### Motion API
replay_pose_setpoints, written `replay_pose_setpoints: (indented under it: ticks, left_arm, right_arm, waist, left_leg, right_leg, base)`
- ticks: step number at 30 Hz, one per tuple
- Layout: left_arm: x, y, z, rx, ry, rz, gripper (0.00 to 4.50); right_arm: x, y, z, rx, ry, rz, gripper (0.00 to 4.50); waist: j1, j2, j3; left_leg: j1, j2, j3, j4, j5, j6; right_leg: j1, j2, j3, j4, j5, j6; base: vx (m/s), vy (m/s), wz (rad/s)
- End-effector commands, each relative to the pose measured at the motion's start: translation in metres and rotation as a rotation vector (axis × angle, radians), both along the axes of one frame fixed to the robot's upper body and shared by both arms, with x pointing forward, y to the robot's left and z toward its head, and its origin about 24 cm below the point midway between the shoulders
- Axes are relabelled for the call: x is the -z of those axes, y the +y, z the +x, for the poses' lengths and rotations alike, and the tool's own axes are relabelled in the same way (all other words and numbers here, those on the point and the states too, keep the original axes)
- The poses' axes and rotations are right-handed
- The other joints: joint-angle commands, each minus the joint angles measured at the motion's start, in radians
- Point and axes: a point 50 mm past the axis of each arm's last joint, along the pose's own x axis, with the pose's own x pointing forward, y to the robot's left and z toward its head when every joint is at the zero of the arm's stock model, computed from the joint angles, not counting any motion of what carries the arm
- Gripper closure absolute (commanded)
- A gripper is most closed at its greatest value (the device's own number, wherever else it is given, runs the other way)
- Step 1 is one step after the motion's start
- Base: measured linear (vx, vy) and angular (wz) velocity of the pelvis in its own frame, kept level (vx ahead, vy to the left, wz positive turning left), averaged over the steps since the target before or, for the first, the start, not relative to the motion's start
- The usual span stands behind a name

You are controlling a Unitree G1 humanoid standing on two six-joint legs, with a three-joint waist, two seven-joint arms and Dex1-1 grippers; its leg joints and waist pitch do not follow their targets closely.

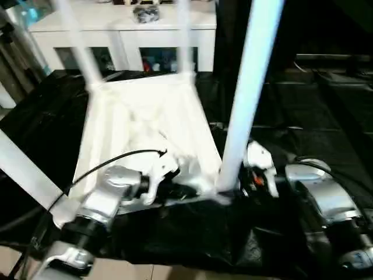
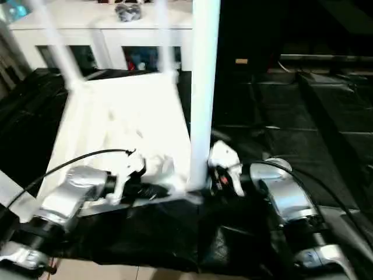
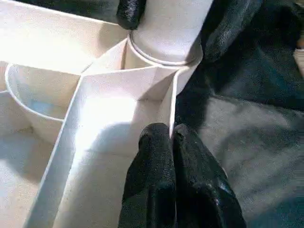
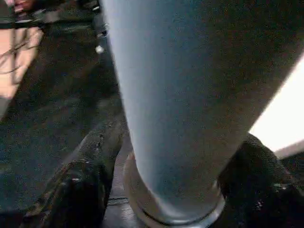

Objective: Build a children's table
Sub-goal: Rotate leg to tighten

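The white tabletop lies upside down on black cloth, its ribbed underside facing up. Legs stand in its corner sockets: two at the far corners, one at the near left, and a thick near-right leg. My left gripper is shut on the thin rim wall of the tabletop, close to the near-right socket. The right gripper is open at the base of the near-right leg, with a black finger on each side of it.
A white cabinet with glass-fronted compartments stands behind the tabletop. Black cloth covers the work surface and stretches off to the right. A black cable arcs over my left forearm. A strip of tan floor lies at the near edge.
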Motion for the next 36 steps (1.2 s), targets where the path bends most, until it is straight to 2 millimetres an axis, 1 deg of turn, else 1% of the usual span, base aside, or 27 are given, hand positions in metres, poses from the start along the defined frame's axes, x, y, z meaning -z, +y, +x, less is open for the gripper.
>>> replay_pose_setpoints:
  ticks: [1,2,4,5,7,9,11,12,13,14,16,17,18,19,20,21,22,23,25,26,27,29,30,31,32,35,36]
  left_arm:
    - [-0.019,-0.005,0.008,-0.006,-0.073,-0.047,4.50]
    - [-0.019,-0.003,0.008,-0.002,-0.072,-0.046,4.50]
    - [-0.020,-0.002,0.007,0.008,-0.065,-0.049,4.50]
    - [-0.020,-0.002,0.007,0.010,-0.064,-0.054,4.50]
    - [-0.021,-0.003,0.006,0.013,-0.063,-0.057,4.50]
    - [-0.020,-0.004,0.005,0.011,-0.063,-0.062,4.50]
    - [-0.020,-0.005,0.004,0.004,-0.061,-0.068,4.50]
    - [-0.019,-0.005,0.004,-0.003,-0.063,-0.069,4.50]
    - [-0.018,-0.007,0.005,-0.026,-0.066,-0.069,4.50]
    - [-0.017,-0.008,0.005,-0.039,-0.067,-0.068,4.50]
    - [-0.015,-0.011,0.008,-0.085,-0.067,-0.070,4.50]
    - [-0.014,-0.016,0.012,-0.141,-0.071,-0.077,4.50]
    - [-0.014,-0.020,0.014,-0.170,-0.072,-0.081,4.50]
    - [-0.013,-0.021,0.014,-0.180,-0.073,-0.082,4.50]
    - [-0.012,-0.024,0.015,-0.191,-0.073,-0.081,4.50]
    - [-0.010,-0.031,0.017,-0.234,-0.079,-0.076,4.50]
    - [-0.010,-0.032,0.018,-0.244,-0.080,-0.075,4.50]
    - [-0.008,-0.038,0.020,-0.281,-0.081,-0.064,4.50]
    - [-0.007,-0.041,0.021,-0.296,-0.081,-0.057,4.50]
    - [-0.006,-0.043,0.021,-0.310,-0.077,-0.055,4.50]
    - [-0.006,-0.048,0.024,-0.338,-0.079,-0.056,4.50]
    - [-0.007,-0.052,0.025,-0.355,-0.079,-0.059,4.50]
    - [-0.007,-0.058,0.025,-0.349,-0.078,-0.065,4.50]
    - [-0.007,-0.059,0.025,-0.342,-0.080,-0.067,4.50]
    - [-0.007,-0.059,0.024,-0.329,-0.084,-0.063,4.50]
    - [-0.008,-0.055,0.022,-0.296,-0.103,-0.062,4.50]
    - [-0.009,-0.054,0.021,-0.275,-0.107,-0.071,4.50]
  right_arm:
    - [0.026,0.018,-0.026,-0.191,0.181,-0.013,1.65]
    - [0.026,0.017,-0.028,-0.201,0.201,-0.016,1.77]
    - [0.026,0.016,-0.030,-0.221,0.225,-0.017,1.85]
    - [0.026,0.017,-0.030,-0.228,0.230,-0.017,1.94]
    - [0.026,0.018,-0.031,-0.231,0.235,-0.014,2.08]
    - [0.026,0.020,-0.031,-0.222,0.237,-0.007,2.22]
    - [0.027,0.021,-0.031,-0.208,0.238,-0.001,2.34]
    - [0.028,0.022,-0.031,-0.195,0.236,0.003,2.38]
    - [0.031,0.025,-0.026,-0.121,0.226,0.013,2.38]
    - [0.033,0.026,-0.024,-0.078,0.221,0.019,2.40]
    - [0.039,0.029,-0.017,0.033,0.194,0.020,2.43]
    - [0.047,0.032,-0.006,0.189,0.151,0.005,2.44]
    - [0.051,0.035,-0.001,0.278,0.131,-0.003,2.45]
    - [0.052,0.036,0.001,0.311,0.124,-0.006,2.45]
    - [0.055,0.038,0.004,0.363,0.122,-0.006,2.48]
    - [0.059,0.044,0.009,0.450,0.127,-0.003,2.48]
    - [0.060,0.046,0.009,0.466,0.128,-0.002,2.49]
    - [0.062,0.054,0.011,0.500,0.130,0.012,2.50]
    - [0.062,0.058,0.012,0.510,0.131,0.021,2.51]
    - [0.062,0.062,0.012,0.518,0.123,0.030,2.51]
    - [0.062,0.070,0.015,0.533,0.112,0.031,2.51]
    - [0.063,0.077,0.016,0.539,0.103,0.033,2.51]
    - [0.060,0.090,0.016,0.507,0.107,0.071,2.51]
    - [0.059,0.095,0.016,0.495,0.123,0.090,2.16]
    - [0.056,0.098,0.016,0.494,0.130,0.113,1.96]
    - [0.053,0.096,0.015,0.474,0.153,0.140,1.77]
    - [0.053,0.093,0.015,0.457,0.148,0.139,1.73]
  waist:
    - [-0.002,-0.015,-0.042]
    - [-0.001,-0.017,-0.043]
    - [0.001,-0.017,-0.045]
    - [0.002,-0.021,-0.046]
    - [0.004,-0.021,-0.047]
    - [0.005,-0.022,-0.046]
    - [0.004,-0.022,-0.044]
    - [0.004,-0.018,-0.044]
    - [0.004,-0.019,-0.043]
    - [0.001,-0.018,-0.040]
    - [-0.005,-0.018,-0.035]
    - [-0.012,-0.018,-0.033]
    - [-0.017,-0.014,-0.031]
    - [-0.024,-0.016,-0.028]
    - [-0.040,-0.016,-0.029]
    - [-0.045,-0.012,-0.027]
    - [-0.060,-0.015,-0.025]
    - [-0.063,-0.012,-0.026]
    - [-0.065,-0.016,-0.026]
    - [-0.063,-0.008,-0.027]
    - [-0.066,-0.009,-0.027]
    - [-0.068,-0.010,-0.028]
    - [-0.074,-0.004,-0.028]
    - [-0.074,-0.004,-0.028]
    - [-0.076,-0.003,-0.028]
    - [-0.076,-0.003,-0.032]
    - [-0.076,-0.001,-0.032]
  left_leg:
    - [-0.001,0.023,0.004,-0.061,-0.134,0.090]
    - [-0.004,0.021,0.004,-0.058,-0.109,0.096]
    - [-0.005,0.022,0.003,-0.055,-0.085,0.106]
    - [-0.005,0.021,0.003,-0.054,-0.077,0.110]
    - [-0.006,0.020,0.003,-0.051,-0.051,0.123]
    - [-0.006,0.020,0.003,-0.050,-0.050,0.126]
    - [-0.007,0.021,0.004,-0.053,-0.069,0.118]
    - [-0.006,0.021,0.003,-0.053,-0.075,0.115]
    - [-0.005,0.021,0.003,-0.054,-0.078,0.112]
    - [-0.007,0.020,0.003,-0.056,-0.089,0.103]
    - [-0.004,0.020,0.002,-0.064,-0.151,0.069]
    - [-0.004,0.017,0.002,-0.067,-0.178,0.046]
    - [-0.005,0.017,-0.001,-0.071,-0.197,0.033]
    - [-0.006,0.016,-0.002,-0.073,-0.213,0.020]
    - [-0.013,0.010,-0.011,-0.079,-0.246,-0.003]
    - [-0.011,0.011,-0.012,-0.080,-0.259,-0.005]
    - [-0.011,0.010,-0.012,-0.080,-0.287,-0.010]
    - [-0.005,0.009,-0.013,-0.079,-0.305,-0.012]
    - [0.003,0.008,-0.010,-0.077,-0.325,0.000]
    - [0.002,0.008,-0.010,-0.076,-0.320,0.007]
    - [-0.002,0.009,-0.009,-0.077,-0.311,0.009]
    - [-0.003,0.008,-0.010,-0.078,-0.311,0.007]
    - [-0.001,0.007,-0.010,-0.077,-0.333,0.004]
    - [-0.001,0.007,-0.010,-0.077,-0.333,0.004]
    - [-0.002,0.008,-0.010,-0.078,-0.335,0.011]
    - [-0.005,0.011,-0.010,-0.078,-0.302,0.024]
    - [-0.006,0.010,-0.009,-0.078,-0.294,0.028]
  right_leg:
    - [0.046,-0.041,0.038,-0.068,-0.034,-0.267]
    - [0.048,-0.040,0.038,-0.063,-0.002,-0.273]
    - [0.050,-0.041,0.037,-0.059,0.029,-0.278]
    - [0.050,-0.040,0.037,-0.059,0.041,-0.279]
    - [0.050,-0.041,0.036,-0.055,0.070,-0.284]
    - [0.050,-0.041,0.036,-0.055,0.066,-0.286]
    - [0.050,-0.042,0.035,-0.059,0.024,-0.280]
    - [0.049,-0.042,0.035,-0.059,0.015,-0.278]
    - [0.049,-0.042,0.035,-0.061,0.008,-0.277]
    - [0.049,-0.041,0.036,-0.063,-0.009,-0.273]
    - [0.046,-0.043,0.036,-0.072,-0.109,-0.255]
    - [0.045,-0.044,0.036,-0.079,-0.170,-0.241]
    - [0.045,-0.046,0.036,-0.081,-0.208,-0.233]
    - [0.045,-0.044,0.035,-0.085,-0.243,-0.221]
    - [0.053,-0.044,0.029,-0.091,-0.336,-0.176]
    - [0.049,-0.044,0.030,-0.094,-0.350,-0.166]
    - [0.044,-0.043,0.030,-0.099,-0.376,-0.156]
    - [0.040,-0.043,0.031,-0.103,-0.395,-0.151]
    - [0.031,-0.040,0.033,-0.109,-0.408,-0.151]
    - [0.032,-0.041,0.035,-0.107,-0.395,-0.155]
    - [0.033,-0.040,0.034,-0.106,-0.372,-0.161]
    - [0.034,-0.039,0.033,-0.104,-0.365,-0.165]
    - [0.032,-0.039,0.032,-0.105,-0.366,-0.172]
    - [0.032,-0.039,0.032,-0.105,-0.366,-0.172]
    - [0.033,-0.038,0.033,-0.106,-0.346,-0.176]
    - [0.039,-0.038,0.034,-0.099,-0.279,-0.193]
    - [0.040,-0.039,0.034,-0.098,-0.262,-0.198]
  base:
    - [0.000,0.000,0.00]
    - [0.000,0.000,0.00]
    - [0.000,0.000,0.00]
    - [0.000,0.000,0.00]
    - [0.000,0.000,0.00]
    - [0.000,0.000,0.00]
    - [0.000,0.000,0.00]
    - [0.000,0.000,0.00]
    - [0.000,0.000,0.00]
    - [0.000,0.000,0.00]
    - [0.000,0.000,0.00]
    - [0.000,0.000,0.00]
    - [-0.052,-0.005,-0.07]
    - [-0.052,-0.005,-0.07]
    - [-0.054,0.004,-0.14]
    - [0.000,0.000,0.00]
    - [0.000,0.000,0.00]
    - [0.000,0.000,0.00]
    - [0.000,0.000,0.00]
    - [0.000,0.000,0.00]
    - [0.000,0.000,0.00]
    - [0.000,0.000,0.00]
    - [0.000,0.000,0.00]
    - [0.000,0.000,0.00]
    - [0.000,0.000,0.00]
    - [0.000,0.000,0.00]
    - [0.000,0.000,0.00]
